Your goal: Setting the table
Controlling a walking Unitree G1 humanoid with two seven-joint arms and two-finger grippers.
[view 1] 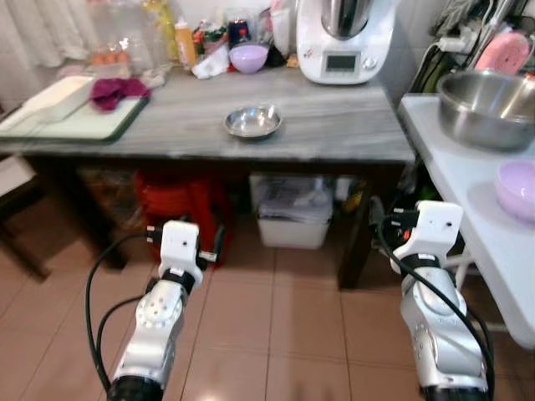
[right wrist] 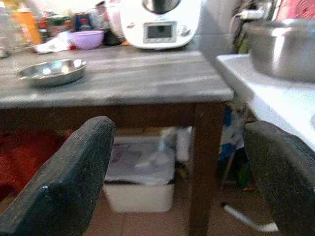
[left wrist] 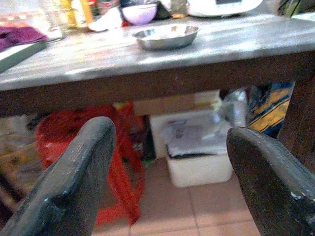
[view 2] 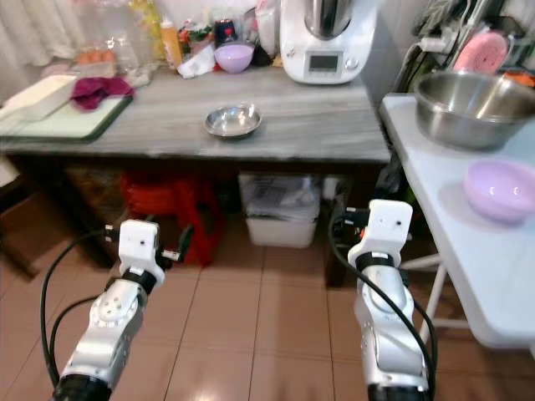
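Nearest you: both arms raised fwd at about table-edge height, over the tiled floor [view 1: 276, 334]. Left pincer [left wrist: 170, 162] has its fingers spread wide apart w/ nothing between them; right pincer [right wrist: 187, 167] likewise gapes, empty. Both wrist cams look under and across the grey table [view 1: 334, 125], so you're set up for an approach, not a grab yet.

The task's likely item, the small steel dish [view 1: 252, 122], sits alone mid-table near the front edge, well apart from the clutter at the back — prob. left there for easy reach. Behind it: a purple bowl [view 1: 249, 58] among bottles, and a white kitchen appliance [view 1: 345, 38] against the wall. On the table's left end, a tray [view 1: 79, 121] carries a maroon cloth [view 1: 117, 90].

To your right, a white side table [view 1: 468, 192] holds a big steel mixing bowl [view 1: 485, 107] and a second purple bowl [view 2: 501, 190], near its edge. Which table gets set isn't clear; the frames are a bit blurred. Under the grey table: a red stool [view 1: 180, 205] and a white bin [view 1: 292, 221]; mind them w/ your feet as you close in.
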